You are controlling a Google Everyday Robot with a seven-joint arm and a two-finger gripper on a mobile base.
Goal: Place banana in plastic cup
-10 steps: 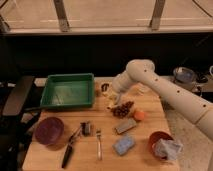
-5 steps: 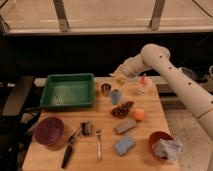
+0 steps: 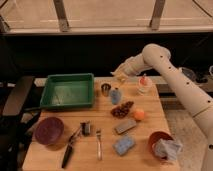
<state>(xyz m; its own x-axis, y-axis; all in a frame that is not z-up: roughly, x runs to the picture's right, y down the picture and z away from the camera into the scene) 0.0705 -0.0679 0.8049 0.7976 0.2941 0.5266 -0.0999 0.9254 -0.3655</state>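
Note:
My gripper hangs above the back of the wooden table, up and slightly right of the light blue plastic cup. It is almost shut and empty. The plastic cup stands upright on the table, next to a shiny metal cup on its left. The arm reaches in from the right.
A green tray sits at the back left. A clear container with an orange-red item stands right of the gripper. Grapes, an orange, a blue sponge, a fork, a maroon bowl and a red bowl with cloth lie nearer the front.
The gripper has risen from the table near the metal cup and moved back and right, carrying nothing up with it.

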